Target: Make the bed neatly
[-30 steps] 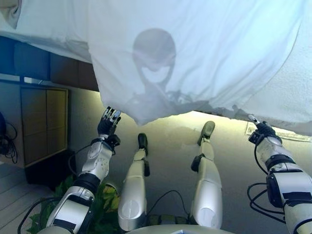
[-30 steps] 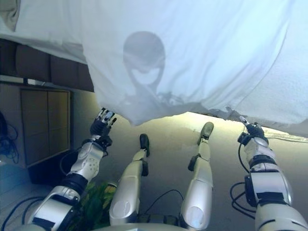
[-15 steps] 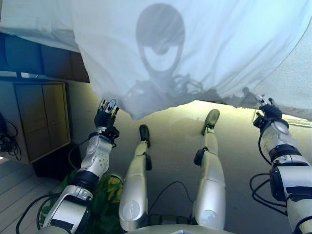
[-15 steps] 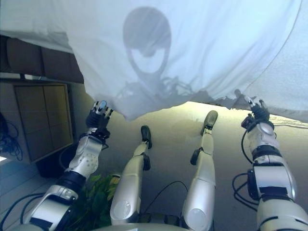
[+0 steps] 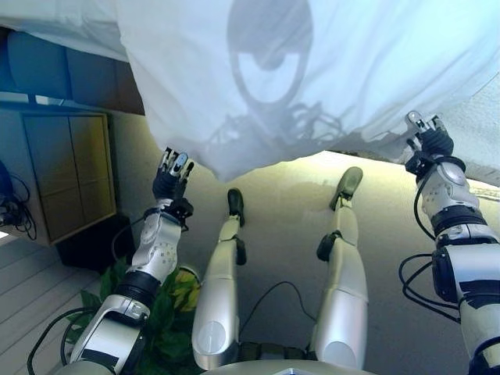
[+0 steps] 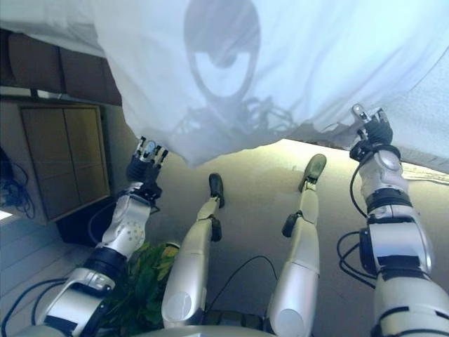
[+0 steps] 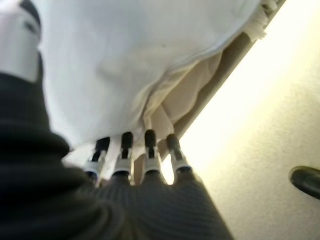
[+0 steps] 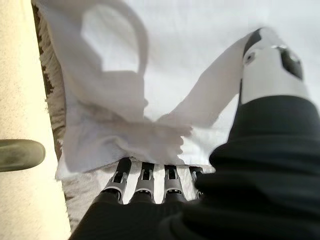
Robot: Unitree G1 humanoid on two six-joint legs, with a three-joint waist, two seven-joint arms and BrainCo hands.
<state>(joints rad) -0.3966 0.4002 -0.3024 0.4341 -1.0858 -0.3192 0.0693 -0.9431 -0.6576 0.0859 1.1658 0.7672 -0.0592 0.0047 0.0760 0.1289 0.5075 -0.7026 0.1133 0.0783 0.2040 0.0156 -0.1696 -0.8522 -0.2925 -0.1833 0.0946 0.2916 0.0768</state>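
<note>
A white sheet [image 5: 312, 70] hangs over the bed's edge across the top of both eye views, with its hem sagging lowest at the middle [image 5: 226, 168]. My left hand [image 5: 172, 178] is raised just below and left of that hem. In the left wrist view its fingers [image 7: 150, 150] are straight, with their tips at the sheet's edge [image 7: 150, 95]. My right hand [image 5: 427, 139] is up at the hem on the right. In the right wrist view a frayed corner of the sheet [image 8: 125, 135] lies beyond its straight fingers [image 8: 145, 182], and the thumb [image 8: 270, 60] stands apart.
A wooden cabinet [image 5: 70, 172] stands at the left below the dark bed base [image 5: 70, 78]. A green plant [image 5: 176, 301] is on the floor by my left arm. A textured white blanket [image 5: 484, 129] hangs at the right edge.
My right hand has moved forward to the sheet's edge. My left hand has stayed near the same spot below the hem. The view has shifted a little.
</note>
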